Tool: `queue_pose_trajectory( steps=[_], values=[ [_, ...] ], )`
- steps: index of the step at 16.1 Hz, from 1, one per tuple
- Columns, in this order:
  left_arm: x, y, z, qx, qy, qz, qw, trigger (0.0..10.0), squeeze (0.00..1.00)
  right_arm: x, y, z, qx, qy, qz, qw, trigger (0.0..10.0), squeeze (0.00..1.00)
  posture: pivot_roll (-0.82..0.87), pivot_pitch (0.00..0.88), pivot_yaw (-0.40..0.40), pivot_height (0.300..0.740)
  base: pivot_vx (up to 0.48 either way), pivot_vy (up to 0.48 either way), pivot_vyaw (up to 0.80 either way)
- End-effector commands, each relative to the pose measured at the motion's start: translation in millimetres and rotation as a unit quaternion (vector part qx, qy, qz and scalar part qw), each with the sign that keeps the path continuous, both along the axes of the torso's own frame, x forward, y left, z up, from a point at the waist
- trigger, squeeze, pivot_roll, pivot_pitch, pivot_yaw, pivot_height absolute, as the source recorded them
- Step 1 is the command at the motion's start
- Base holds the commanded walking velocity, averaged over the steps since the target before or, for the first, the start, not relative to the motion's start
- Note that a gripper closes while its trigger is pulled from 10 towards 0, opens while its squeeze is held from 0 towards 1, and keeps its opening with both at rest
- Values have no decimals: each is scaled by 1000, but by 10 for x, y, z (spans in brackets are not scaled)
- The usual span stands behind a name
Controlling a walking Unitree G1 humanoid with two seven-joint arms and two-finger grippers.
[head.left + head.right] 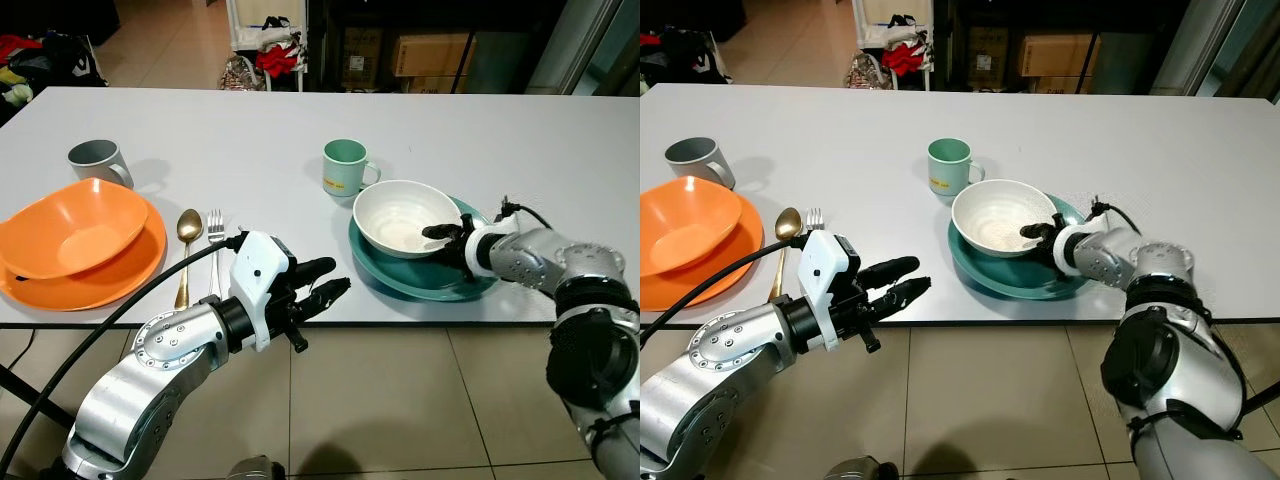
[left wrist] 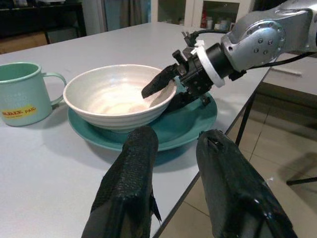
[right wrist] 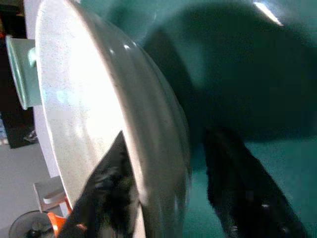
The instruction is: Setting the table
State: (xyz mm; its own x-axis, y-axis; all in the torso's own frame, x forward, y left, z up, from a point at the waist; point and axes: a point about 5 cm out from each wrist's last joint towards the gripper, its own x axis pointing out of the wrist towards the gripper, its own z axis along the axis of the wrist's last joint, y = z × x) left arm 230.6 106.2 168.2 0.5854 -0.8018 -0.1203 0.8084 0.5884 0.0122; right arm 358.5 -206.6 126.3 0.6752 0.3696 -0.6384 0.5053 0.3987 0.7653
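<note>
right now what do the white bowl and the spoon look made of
White bowl, with the right pincer open around its rim: probably glazed ceramic or melamine, going by its speckled, glossy, faintly ribbed surface; the look leaves it open. Spoon: likely metal with a gold-toned polish, judging by the bright reflective bowl and thin handle.

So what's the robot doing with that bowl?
It is setting the table. Its right gripper stands open around the rim of the white bowl, one finger inside and one outside, with the bowl sitting on the teal plate. A green mug stands just behind. The left gripper hangs open at the table's near edge, holding nothing. Further left lie a spoon and fork, beside an orange bowl on an orange plate, with a grey mug behind.
</note>
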Motion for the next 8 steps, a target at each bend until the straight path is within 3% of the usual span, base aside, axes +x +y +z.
queue_pose_trajectory(
  steps=[1, 5, 8],
  values=[
    [6, -14, 34, 11, -12, -4, 1000, 10000, 0, 23, -59, 109, -4, -8, -5, 1000, 10000, 1000, 66, 0, 19, 740, 0, 0, 0],
    [14, -9, 32, 13, -14, -4, 1000, 10000, 0, -137, -251, 115, -15, 4, 4, 1000, 10000, 1000, 56, 0, 24, 740, 0, 0, 0],
    [23, -18, 39, 12, -17, -8, 1000, 10000, 0, -283, -388, 213, -33, -16, 17, 999, 10000, 1000, 47, 0, 35, 740, 0, 0, 0]
  ],
)
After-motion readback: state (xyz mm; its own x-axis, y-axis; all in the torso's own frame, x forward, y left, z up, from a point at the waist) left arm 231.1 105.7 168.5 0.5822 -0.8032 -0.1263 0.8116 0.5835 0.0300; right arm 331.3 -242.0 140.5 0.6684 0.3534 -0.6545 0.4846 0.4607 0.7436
